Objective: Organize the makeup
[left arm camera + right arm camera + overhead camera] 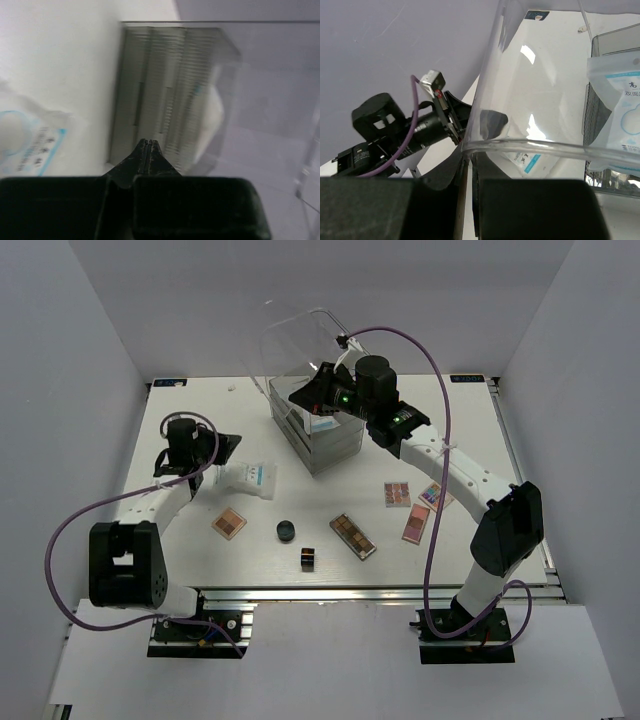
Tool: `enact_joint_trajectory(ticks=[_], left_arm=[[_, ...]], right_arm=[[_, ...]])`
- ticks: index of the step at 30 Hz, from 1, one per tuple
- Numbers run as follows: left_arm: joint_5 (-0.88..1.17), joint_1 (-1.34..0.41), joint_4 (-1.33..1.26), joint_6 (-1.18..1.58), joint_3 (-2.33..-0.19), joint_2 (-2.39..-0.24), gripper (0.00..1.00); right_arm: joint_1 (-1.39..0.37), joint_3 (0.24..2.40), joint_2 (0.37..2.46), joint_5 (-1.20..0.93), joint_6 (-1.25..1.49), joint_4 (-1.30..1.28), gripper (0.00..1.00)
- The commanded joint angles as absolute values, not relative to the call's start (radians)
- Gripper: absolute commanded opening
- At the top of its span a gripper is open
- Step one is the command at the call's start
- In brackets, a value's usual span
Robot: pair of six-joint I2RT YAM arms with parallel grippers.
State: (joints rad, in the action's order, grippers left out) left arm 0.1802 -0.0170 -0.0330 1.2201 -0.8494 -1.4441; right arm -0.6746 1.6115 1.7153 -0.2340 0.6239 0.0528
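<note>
Right gripper (470,162) pinches clear lid (545,149), arm stretched forward; left gripper (148,150) closed, empty.

Left gripper (147,145) and right gripper (469,160) are both black with a purple cable (428,560) on each arm, and the packet (248,478) just beside the left one is white with light-blue print. Back toward that arm's base: small brown palette (229,523), black jar (287,531), dark cube (308,558). Drawer box (330,445) by the right gripper is clear with grey ribbing; toward its base, 1 long brown palette (353,536), 2 pink palettes (416,523), 1 multicolour palette (436,496).
</note>
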Motion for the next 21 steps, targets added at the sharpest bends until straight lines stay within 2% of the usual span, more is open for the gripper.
enact_joint_trajectory(ticks=[1,6,7,8,9,10,12,13,14,15,21], left_arm=[[0.311,-0.014,-0.291,1.213,-0.830,-1.388,0.00],[0.350,-0.015,-0.298,1.213,-0.882,-1.407,0.00],[0.348,-0.015,-0.249,1.185,-0.903,-1.414,0.00],[0.328,-0.014,-0.094,1.160,-0.966,-1.439,0.06],[0.302,-0.014,0.022,1.132,-1.006,-1.454,0.19],[0.273,-0.014,0.222,1.103,-1.041,-1.469,0.49],[0.216,-0.014,0.325,1.097,-1.074,-1.488,0.69],[0.197,-0.014,0.366,1.103,-1.065,-1.485,0.92],[0.181,-0.014,0.374,1.111,-1.052,-1.479,0.97],[0.178,-0.014,0.374,1.118,-1.030,-1.479,0.98],[0.160,-0.026,0.390,1.166,-1.028,-1.575,0.98]], right_arm=[[-0.658,1.624,1.644,-0.213,0.612,0.150,0.00],[-0.657,1.624,1.644,-0.213,0.614,0.152,0.00],[-0.658,1.624,1.644,-0.213,0.614,0.152,0.00],[-0.658,1.624,1.644,-0.212,0.612,0.152,0.00],[-0.658,1.623,1.641,-0.210,0.612,0.152,0.00],[-0.658,1.620,1.640,-0.210,0.611,0.152,0.00],[-0.657,1.618,1.638,-0.209,0.612,0.153,0.00],[-0.657,1.617,1.640,-0.210,0.612,0.153,0.00],[-0.657,1.617,1.641,-0.210,0.612,0.153,0.00],[-0.657,1.618,1.644,-0.210,0.615,0.155,0.00],[-0.657,1.635,1.657,-0.212,0.615,0.149,0.00]])
